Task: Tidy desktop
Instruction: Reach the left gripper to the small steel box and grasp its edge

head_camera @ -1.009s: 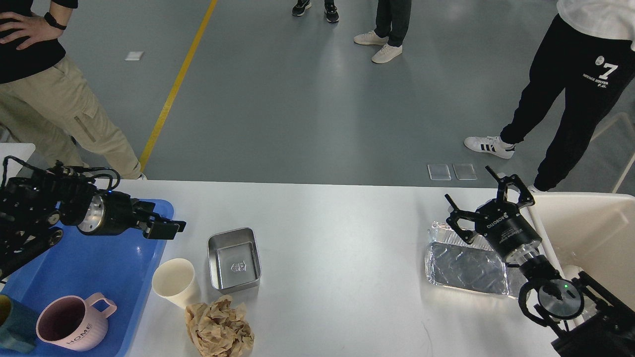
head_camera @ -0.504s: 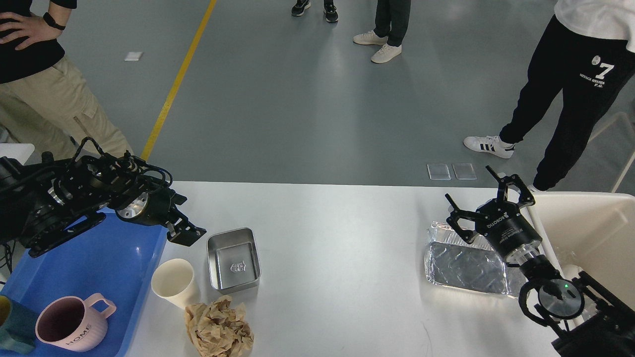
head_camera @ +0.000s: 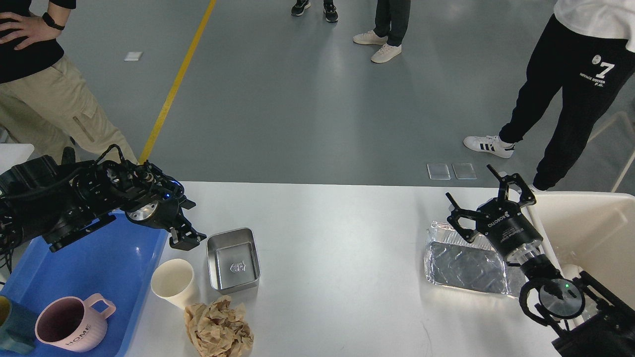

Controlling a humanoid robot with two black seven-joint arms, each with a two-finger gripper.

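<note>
hovering above the worktop (head_camera: 337, 258), the left end effector (head_camera: 186, 239) sits just left of the far-left corner of a small metal tin (head_camera: 233, 259), pointing down; it is dark and seen at an angle, so i cannot tell whether its fingers are spread or pressed together. it holds nothing visible. the white worktop fills the lower half of the view, from the blue tray (head_camera: 89, 277) on the left to the cream bin (head_camera: 590, 228) on the right. the tin stands open side up, empty. just beside its near-left side stands a paper cup (head_camera: 172, 282), upright; near that lies a crumpled brown paper ball (head_camera: 219, 328). a pink mug (head_camera: 69, 322) marked "home" sits in the tray. right end effector (head_camera: 488, 198): fingers spread wide, empty, raised over the far edge of a foil tray (head_camera: 464, 265), close to the bin's wall.
</note>
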